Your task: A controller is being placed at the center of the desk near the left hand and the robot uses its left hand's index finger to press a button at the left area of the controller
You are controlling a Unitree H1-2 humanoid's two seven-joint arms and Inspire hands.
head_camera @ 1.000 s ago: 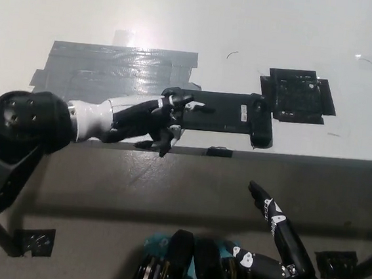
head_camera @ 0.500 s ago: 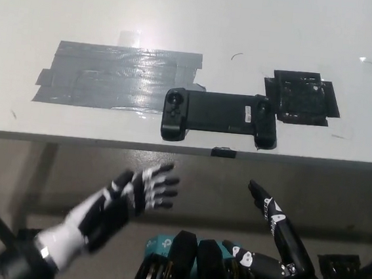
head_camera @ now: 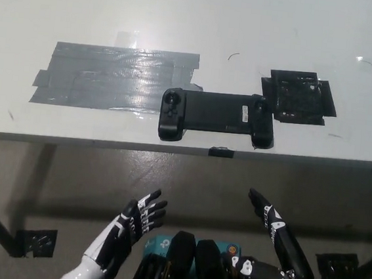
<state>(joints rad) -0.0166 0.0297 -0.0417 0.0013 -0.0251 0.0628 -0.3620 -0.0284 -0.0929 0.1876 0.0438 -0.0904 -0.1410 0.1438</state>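
So the left hand (head_camera: 133,225) has dropped even lower than it was half a second ago. It now sits below the desk edge at the lower left of the head view, fingers spread apart and holding nothing. A second ago that same hand was up on the desk (head_camera: 197,22) with its fingers right on the left end of the controller (head_camera: 214,116); now it's well apart from it.

Controller hasn't really budged. It lies flat near the front edge of the desk, roughly in the middle, long side running left to right. Its left end sits just beside the right end of the grey tape patch (head_camera: 113,76), and its right end is just next to the black square pad (head_camera: 299,96). A small black tab (head_camera: 220,152) sits on the desk edge just below it.

Right hand (head_camera: 274,220) is pretty much where it was in both earlier frames, down at the lower right under the desk edge, fingers stretched out pointing up toward the desk, nothing in them.
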